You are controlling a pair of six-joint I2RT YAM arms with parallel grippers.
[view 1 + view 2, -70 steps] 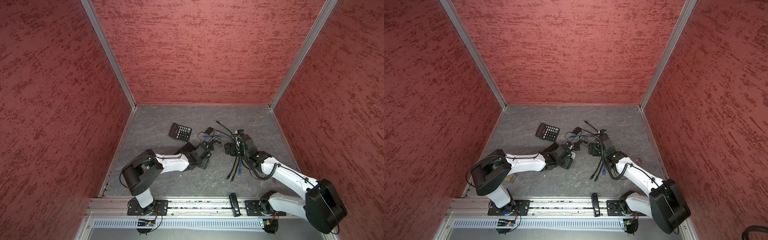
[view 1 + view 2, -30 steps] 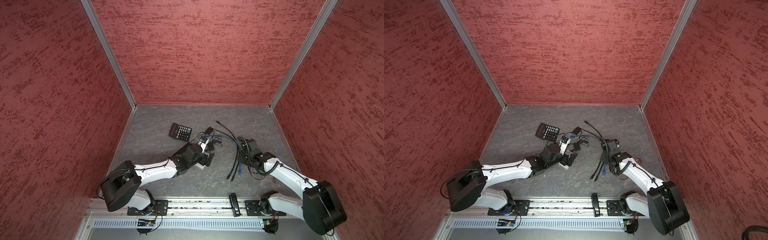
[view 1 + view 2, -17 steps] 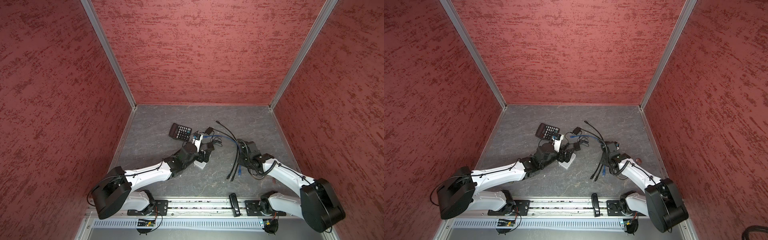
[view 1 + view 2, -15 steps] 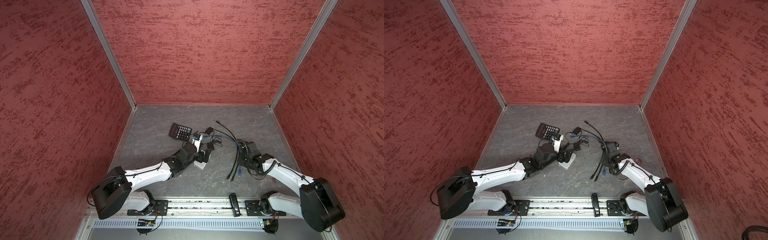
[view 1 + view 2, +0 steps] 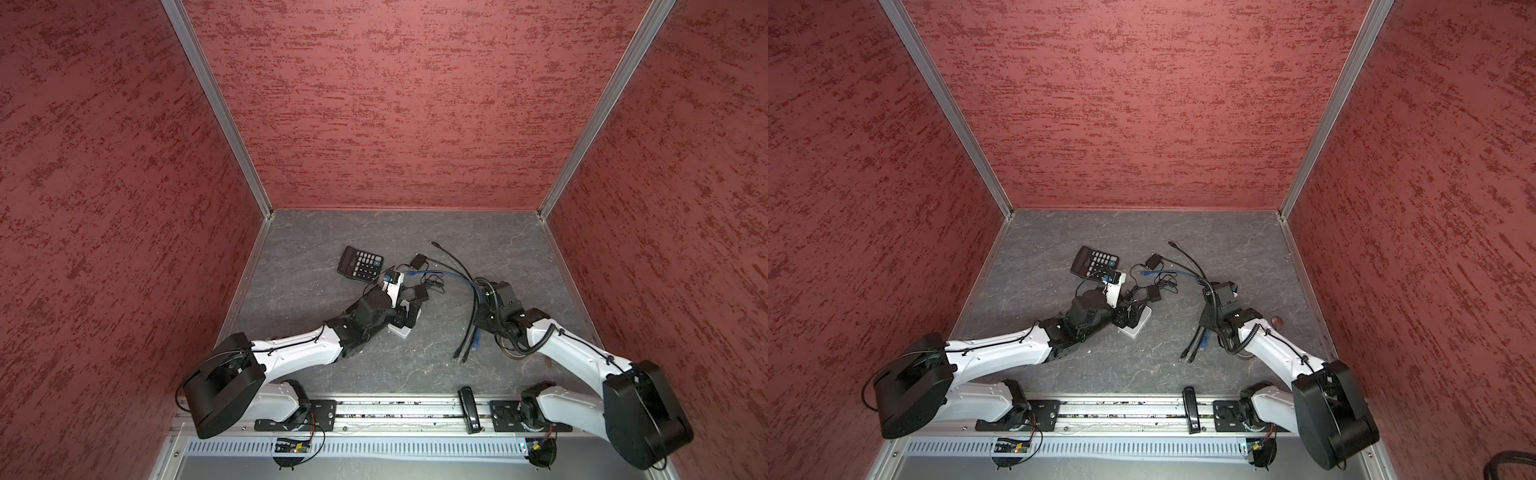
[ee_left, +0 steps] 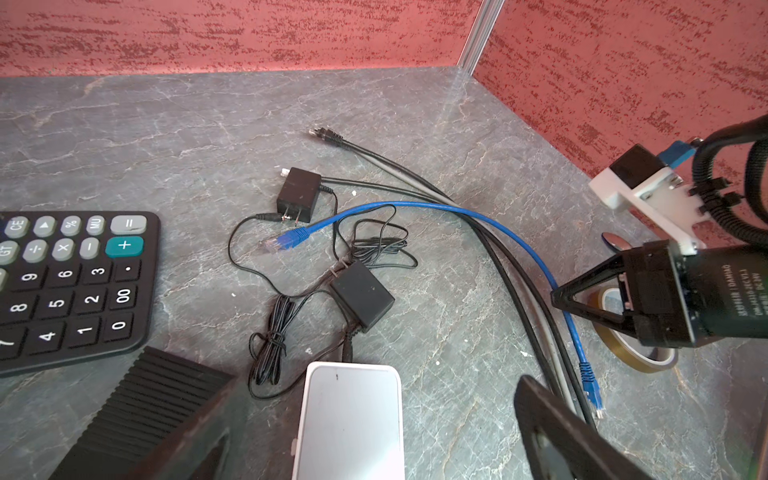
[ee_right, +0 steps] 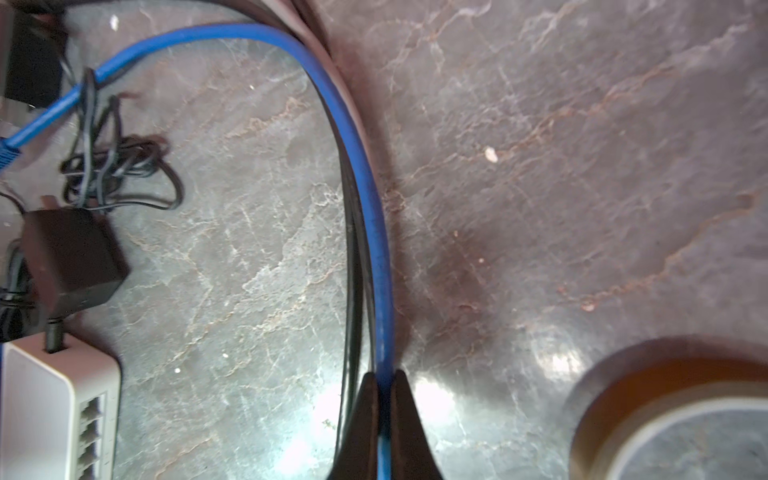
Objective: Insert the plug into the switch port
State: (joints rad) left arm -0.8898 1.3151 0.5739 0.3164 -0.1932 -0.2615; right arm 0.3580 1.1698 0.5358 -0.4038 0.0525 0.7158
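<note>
Where the right gripper (image 7: 382, 376) bites: jaws almost closed, pinching the blue cable (image 7: 365, 178) mid-length, with black cables (image 7: 352, 257) just left of it.
Left gripper (image 6: 357, 374): jaws spread wide, well above the white switch (image 6: 353, 419) and holding nothing.
Blue plug (image 6: 291, 240): flat on the table (image 5: 415, 232), far of the switch, just beside a black adapter (image 6: 299, 193); not in a port.
Switch ports (image 7: 93, 432): a row along the edge facing the right gripper.
Calculator (image 6: 62, 282): its near-right corner is just beside the left finger.
Tape roll (image 7: 673, 415): just right of the right gripper.
Open room: a bare strip between switch and cables, and wider bare table toward the far wall.
</note>
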